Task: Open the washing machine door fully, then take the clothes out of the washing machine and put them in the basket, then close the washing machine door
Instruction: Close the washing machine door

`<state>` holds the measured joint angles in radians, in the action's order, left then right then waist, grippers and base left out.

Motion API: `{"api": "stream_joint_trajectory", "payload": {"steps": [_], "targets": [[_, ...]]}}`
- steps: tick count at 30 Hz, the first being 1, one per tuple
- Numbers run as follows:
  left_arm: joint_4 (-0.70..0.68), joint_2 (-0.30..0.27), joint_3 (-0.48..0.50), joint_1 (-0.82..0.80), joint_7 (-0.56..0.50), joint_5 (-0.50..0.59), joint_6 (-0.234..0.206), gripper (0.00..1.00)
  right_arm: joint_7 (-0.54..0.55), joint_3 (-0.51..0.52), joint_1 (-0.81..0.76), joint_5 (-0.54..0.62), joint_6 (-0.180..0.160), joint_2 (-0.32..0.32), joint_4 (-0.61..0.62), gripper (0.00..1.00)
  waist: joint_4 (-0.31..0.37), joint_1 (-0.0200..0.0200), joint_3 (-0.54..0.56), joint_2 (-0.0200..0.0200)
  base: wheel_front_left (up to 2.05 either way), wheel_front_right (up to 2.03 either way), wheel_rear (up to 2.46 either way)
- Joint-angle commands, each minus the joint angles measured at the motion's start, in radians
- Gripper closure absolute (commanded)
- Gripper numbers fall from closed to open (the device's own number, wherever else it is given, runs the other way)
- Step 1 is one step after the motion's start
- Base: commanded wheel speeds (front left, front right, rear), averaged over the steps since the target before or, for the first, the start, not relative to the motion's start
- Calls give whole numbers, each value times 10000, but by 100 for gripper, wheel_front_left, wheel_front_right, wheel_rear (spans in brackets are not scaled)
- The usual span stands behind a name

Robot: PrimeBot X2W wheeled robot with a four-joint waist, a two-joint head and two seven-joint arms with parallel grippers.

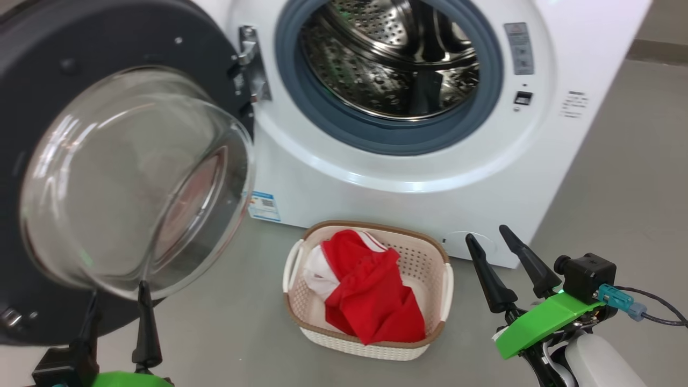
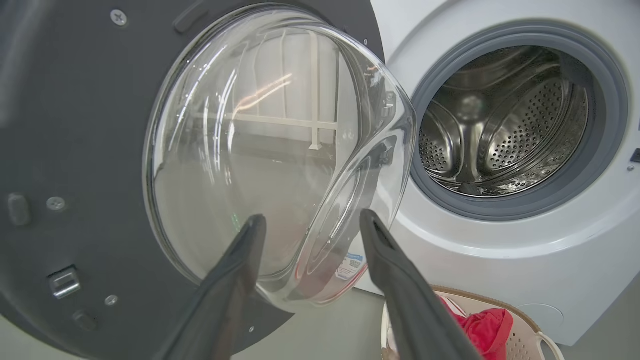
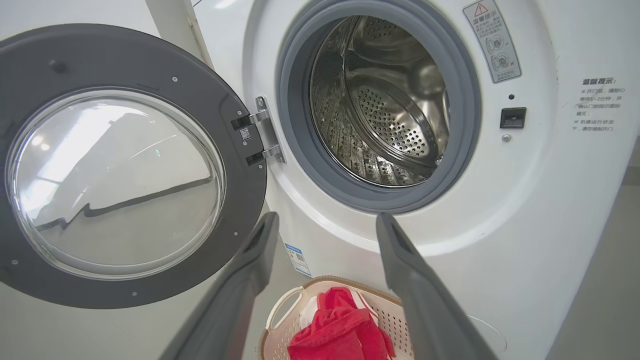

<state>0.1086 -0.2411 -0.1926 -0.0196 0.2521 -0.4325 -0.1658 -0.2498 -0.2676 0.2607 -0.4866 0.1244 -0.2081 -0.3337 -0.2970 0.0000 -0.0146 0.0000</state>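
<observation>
Glossy black round door (image 1: 32, 161), bulging clear glass bowl, hangs open; left claw (image 2: 312, 217) spread wide, empty, just before the glass. White washer (image 1: 376, 177), perforated steel drum (image 1: 387, 59). Crumpled red clothes (image 1: 371, 290) lie in the perforated cream basket (image 1: 430, 242) before it. Right claw (image 1: 488, 235) wide, empty.

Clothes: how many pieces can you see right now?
1: a red bundle with white trim, in the basket. More pieces may be folded inside it; the drum shows bare steel.

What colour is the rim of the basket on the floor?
Brown, on the cream basket; the head view shows it best.
</observation>
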Motion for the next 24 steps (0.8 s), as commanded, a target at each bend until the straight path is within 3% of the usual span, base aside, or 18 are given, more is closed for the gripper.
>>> {"api": "stream_joint_trajectory", "payload": {"steps": [1,18,24], "targets": [[-258,-203,423,-92,22,46,-138,0,-120,-158,-72,-86,63,15,232,0,-388,0,20,0,0,0,0],[-339,-258,452,95,-161,-100,-366,0,-120,-183,-143,-129,63,90,190,0,-1896,0,135,0,0,0,0],[-507,-286,592,238,-145,-165,-516,0,-120,-373,-41,-171,63,104,134,0,-2106,0,118,0,0,0,0]]}}
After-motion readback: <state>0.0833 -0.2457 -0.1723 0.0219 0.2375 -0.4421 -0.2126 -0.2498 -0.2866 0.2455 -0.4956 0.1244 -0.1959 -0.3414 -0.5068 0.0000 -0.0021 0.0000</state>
